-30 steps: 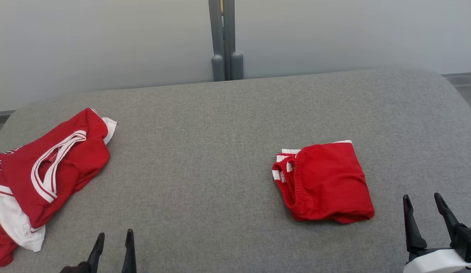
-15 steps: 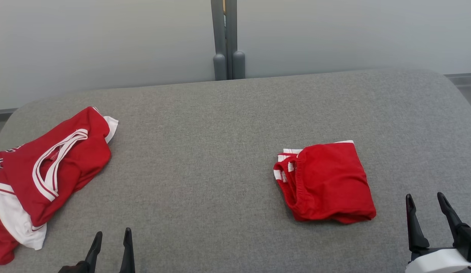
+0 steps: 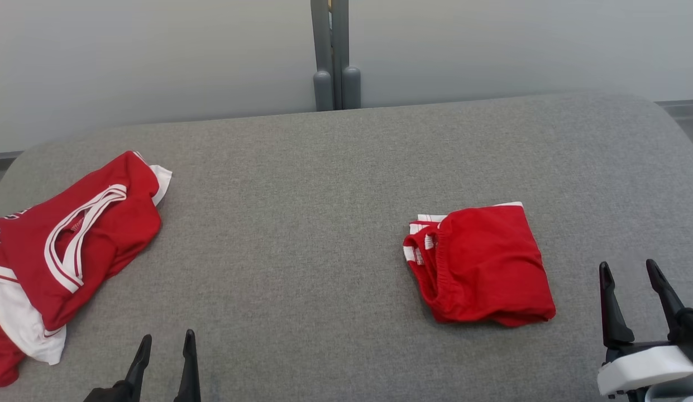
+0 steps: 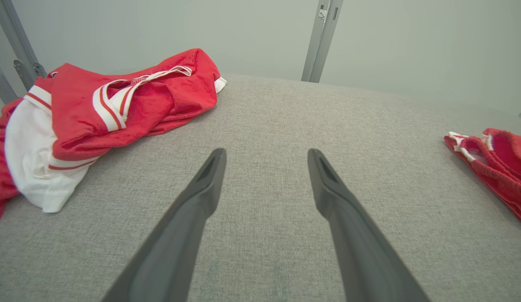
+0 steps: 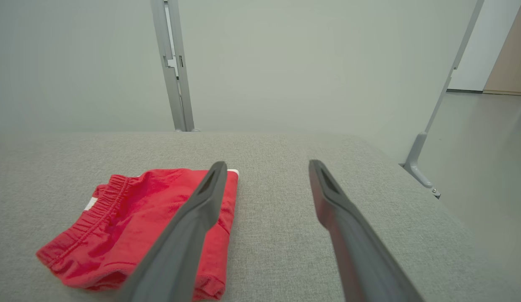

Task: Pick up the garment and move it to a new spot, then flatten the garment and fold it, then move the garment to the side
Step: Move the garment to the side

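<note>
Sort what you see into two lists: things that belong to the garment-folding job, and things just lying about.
Job: crumpled red-and-white jersey; folded red shorts; left claw, open; right claw, open; grey padded table.
Lying about: grey upright post behind the table; pale wall panels.

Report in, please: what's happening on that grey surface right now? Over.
Both empty: left gripper, right gripper, fingers spread. Folded red shorts right of centre, crumpled red jersey far left. Nothing in the way.

Bare grey table (image 3: 301, 234) ahead of left gripper (image 3: 168, 335); crumpled red-white jersey (image 3: 72, 240) blocks its far left. Folded red shorts (image 3: 486, 268) lie ahead-left of right gripper (image 3: 628, 264), w/ clear table to its right.
</note>
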`<state>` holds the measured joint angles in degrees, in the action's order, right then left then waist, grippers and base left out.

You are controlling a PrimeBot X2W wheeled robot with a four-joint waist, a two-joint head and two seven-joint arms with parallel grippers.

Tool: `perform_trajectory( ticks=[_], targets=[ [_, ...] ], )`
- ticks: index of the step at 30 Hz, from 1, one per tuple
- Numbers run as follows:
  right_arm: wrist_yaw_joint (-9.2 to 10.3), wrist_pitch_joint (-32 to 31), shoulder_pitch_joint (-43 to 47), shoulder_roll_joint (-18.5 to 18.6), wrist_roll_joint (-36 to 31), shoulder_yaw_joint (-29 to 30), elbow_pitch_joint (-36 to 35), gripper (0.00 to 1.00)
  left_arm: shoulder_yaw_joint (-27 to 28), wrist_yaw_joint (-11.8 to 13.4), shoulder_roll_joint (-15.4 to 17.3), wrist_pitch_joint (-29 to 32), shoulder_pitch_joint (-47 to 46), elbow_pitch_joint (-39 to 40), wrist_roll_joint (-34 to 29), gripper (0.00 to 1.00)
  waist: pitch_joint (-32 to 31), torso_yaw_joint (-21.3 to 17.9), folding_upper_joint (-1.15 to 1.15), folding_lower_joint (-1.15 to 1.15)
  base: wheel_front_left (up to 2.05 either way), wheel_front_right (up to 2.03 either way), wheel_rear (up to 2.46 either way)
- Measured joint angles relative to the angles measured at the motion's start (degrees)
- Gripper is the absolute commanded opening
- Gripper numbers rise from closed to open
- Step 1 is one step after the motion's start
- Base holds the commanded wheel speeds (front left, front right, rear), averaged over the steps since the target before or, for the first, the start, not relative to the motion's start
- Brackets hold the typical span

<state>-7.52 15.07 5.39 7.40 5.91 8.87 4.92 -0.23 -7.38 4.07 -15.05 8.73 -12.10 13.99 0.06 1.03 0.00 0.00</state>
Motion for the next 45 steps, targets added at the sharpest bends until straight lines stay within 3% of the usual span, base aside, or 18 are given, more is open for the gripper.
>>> perform_trajectory(
  ticks=[6, 15, 19, 23, 26, 35, 36, 37, 38, 39, 45],
  targets=[
    [0.00, -2.4, -4.1, 5.0, 4.4, -4.5, 4.4, 1.00, 0.1, 0.0, -0.3, 0.0, -0.8, 1.8, -0.5, 1.00, 1.6, 0.3, 0.00, 0.00, 0.00, 0.00, 0.00],
    [0.02, -32.6, -17.5, 16.1, 22.5, -15.3, 6.8, 1.00, -0.6, 0.0, -1.0, 0.0, -5.1, 4.6, -1.0, 1.00, 8.5, 1.0, 0.00, 0.00, 0.00, 0.00, 0.00],
    [0.01, -41.9, -19.1, 19.7, 27.7, -16.9, 5.2, 1.00, -0.5, 0.0, -1.1, 0.0, -6.1, 4.7, -1.0, 1.00, 11.0, 1.8, 0.00, 0.00, 0.00, 0.00, 0.00],
    [0.02, -48.1, -19.8, 20.2, 33.4, -17.3, 4.0, 1.00, 0.0, 0.0, -1.1, 0.0, -6.3, 4.9, -0.9, 1.00, 12.5, 2.7, 0.00, 0.00, 0.00, 0.00, 0.00],
    [0.02, -50.5, -20.1, 20.6, 34.2, -17.5, 4.6, 1.00, 0.0, 0.0, -1.1, 0.0, -7.1, 5.0, -0.9, 1.00, 13.3, 3.1, 0.00, 0.00, 0.00, 0.00, 0.00],
    [0.03, -51.8, -24.1, 18.6, 36.3, -19.2, 8.2, 1.00, -0.7, 0.0, -1.1, 0.0, -8.8, 5.5, -1.1, 1.00, 15.9, 3.8, 0.00, 0.00, 0.00, 0.00, 0.00],
    [0.03, -51.7, -24.6, 18.6, 36.3, -19.6, 8.5, 0.97, -0.8, 0.0, -1.1, 0.0, -9.0, 5.5, -1.1, 1.00, 16.0, 3.9, 0.00, 0.00, 0.00, 0.00, 0.00],
    [0.03, -51.2, -25.0, 18.7, 36.3, -20.0, 8.6, 0.48, -0.8, 0.0, -1.1, 0.0, -9.2, 5.5, -1.1, 1.00, 16.2, 3.9, 0.00, 0.00, 0.00, 0.00, 0.00],
    [0.03, -50.9, -25.3, 18.7, 36.3, -20.2, 8.8, 0.33, -0.9, 0.0, -1.1, 0.0, -9.3, 5.5, -1.1, 1.00, 16.4, 4.0, 0.00, 0.00, 0.00, 0.00, 0.00],
    [0.03, -50.5, -25.7, 18.8, 36.3, -20.5, 8.9, 0.00, -0.9, 0.0, -1.1, 0.0, -9.3, 5.5, -1.1, 1.00, 16.6, 4.0, 0.00, 0.00, 0.00, 0.00, 0.00],
    [0.02, -49.1, -27.7, 19.7, 36.6, -22.6, 9.3, 0.00, -0.8, 0.0, -1.1, 0.0, -9.3, 5.9, -1.2, 1.00, 17.5, 3.2, 0.00, 0.00, 0.00, 0.00, 0.00]
  ],
)
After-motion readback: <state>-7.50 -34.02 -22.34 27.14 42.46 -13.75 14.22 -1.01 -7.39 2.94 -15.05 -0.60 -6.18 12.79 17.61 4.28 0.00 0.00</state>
